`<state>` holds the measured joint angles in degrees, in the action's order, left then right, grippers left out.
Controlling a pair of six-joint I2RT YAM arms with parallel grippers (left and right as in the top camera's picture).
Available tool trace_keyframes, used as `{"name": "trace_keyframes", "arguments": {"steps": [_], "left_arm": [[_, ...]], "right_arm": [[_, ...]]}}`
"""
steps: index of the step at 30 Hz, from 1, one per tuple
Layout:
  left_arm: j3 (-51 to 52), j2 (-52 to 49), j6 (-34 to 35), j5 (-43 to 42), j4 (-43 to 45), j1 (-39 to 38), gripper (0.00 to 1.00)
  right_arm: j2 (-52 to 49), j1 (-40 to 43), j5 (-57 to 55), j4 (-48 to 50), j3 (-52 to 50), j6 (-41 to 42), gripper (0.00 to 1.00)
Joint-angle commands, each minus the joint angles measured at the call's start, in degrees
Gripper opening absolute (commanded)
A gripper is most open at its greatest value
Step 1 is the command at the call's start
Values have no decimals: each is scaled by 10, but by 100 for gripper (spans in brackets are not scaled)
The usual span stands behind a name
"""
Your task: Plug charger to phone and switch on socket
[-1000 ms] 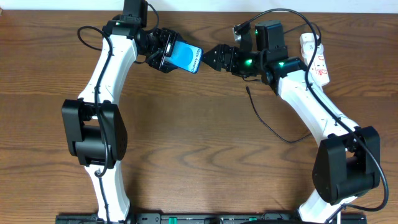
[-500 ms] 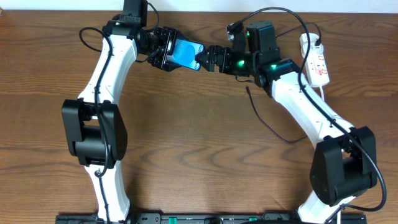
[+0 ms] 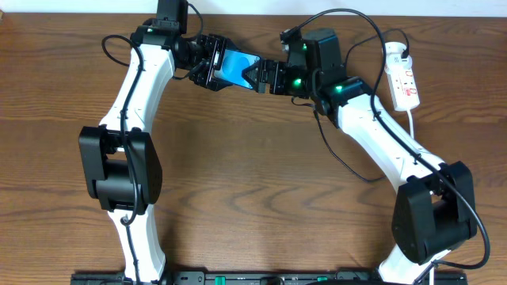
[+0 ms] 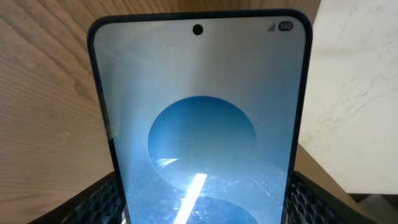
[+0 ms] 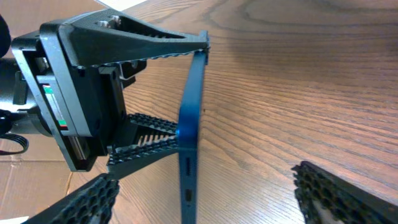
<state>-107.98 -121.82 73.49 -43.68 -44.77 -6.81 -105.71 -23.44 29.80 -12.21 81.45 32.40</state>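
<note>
One phone (image 3: pixel 235 66): left end effector (image 3: pixel 212 65) grips it, right end effector (image 3: pixel 260 77) straddles.

Robot arms (image 3: pixel 135 87): two
Grippers: two, left gripper (image 3: pixel 215 66) and right gripper (image 3: pixel 260 76)
Phone (image 3: pixel 236 66): one
Power strip (image 3: pixel 403 81): one
Black charger cable (image 3: pixel 341 162): one

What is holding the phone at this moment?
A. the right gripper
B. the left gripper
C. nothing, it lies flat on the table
B: the left gripper clamps the phone by its two side edges and holds it on edge, while the right gripper is open at its end.
</note>
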Motion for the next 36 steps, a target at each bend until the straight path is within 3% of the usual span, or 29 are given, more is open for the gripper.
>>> {"name": "trace_keyframes", "arguments": {"steps": [1, 10, 22, 36], "left_arm": [[-17, 24, 1, -28, 1, 1, 7], [-17, 24, 1, -33, 1, 0, 7], [-17, 24, 1, -32, 2, 0, 7], [-17, 24, -3, -28, 3, 0, 7]], "right_arm": [[-9, -7, -14, 10, 10, -8, 86], [-43, -8, -9, 31, 10, 1, 69], [-48, -12, -5, 54, 10, 1, 72], [-48, -30, -3, 92, 10, 4, 62]]}}
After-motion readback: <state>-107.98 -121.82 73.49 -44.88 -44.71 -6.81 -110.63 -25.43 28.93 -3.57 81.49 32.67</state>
